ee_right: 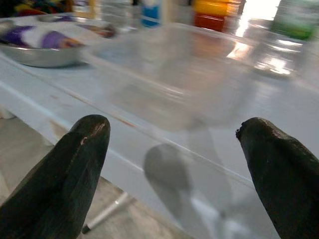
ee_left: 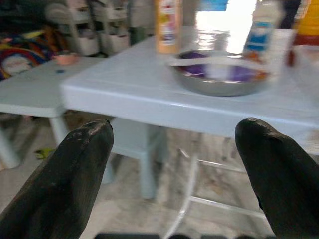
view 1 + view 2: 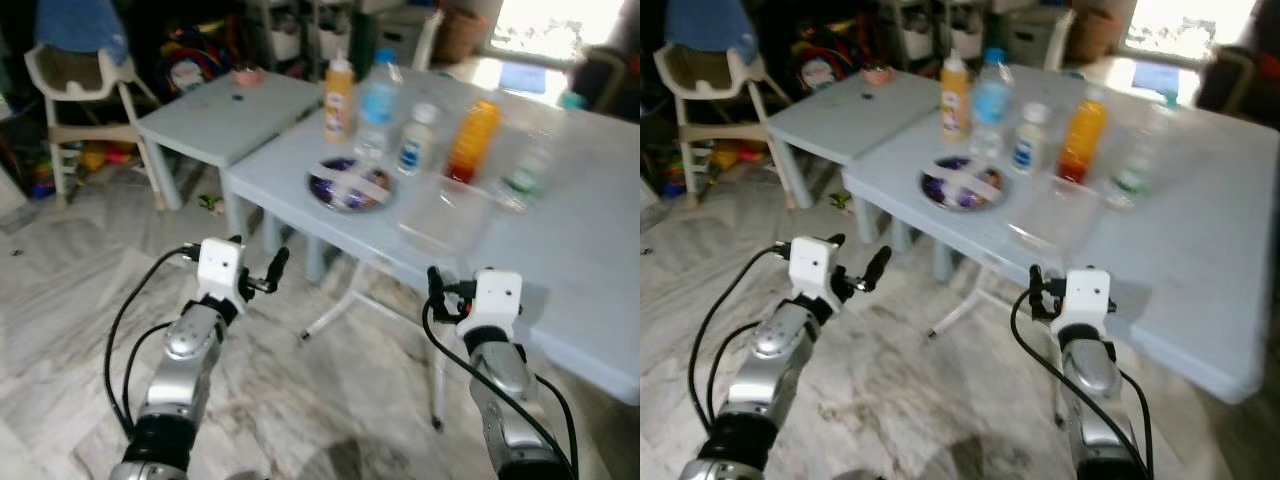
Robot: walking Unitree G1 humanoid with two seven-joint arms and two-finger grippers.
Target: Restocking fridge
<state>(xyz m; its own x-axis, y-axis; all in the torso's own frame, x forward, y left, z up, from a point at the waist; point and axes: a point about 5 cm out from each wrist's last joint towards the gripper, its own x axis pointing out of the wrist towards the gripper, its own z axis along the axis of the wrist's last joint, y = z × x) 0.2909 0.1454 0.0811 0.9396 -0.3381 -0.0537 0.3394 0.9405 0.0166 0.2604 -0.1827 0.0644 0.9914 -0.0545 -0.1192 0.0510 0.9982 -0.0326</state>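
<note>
Bottles stand in a loose row on the pale blue table [image 3: 590,250], back from its near edge: a yellow-orange bottle [image 3: 339,98], a clear blue-capped bottle [image 3: 377,103], a small white bottle [image 3: 415,139], an orange juice bottle [image 3: 473,140] and a blurred clear bottle [image 3: 521,172] with a green label. A round metal bowl [image 3: 349,185] of purple-wrapped contents sits in front of them; beside it lies a clear plastic box [image 3: 440,215], nearly invisible against the tabletop. The left gripper [image 3: 262,277] hangs short of the table, fingers wide and empty. The right gripper [image 1: 174,149] hovers at the table's edge, fingers wide apart. A white chair [image 3: 80,95] stands beyond a lower table [image 3: 200,115].
</note>
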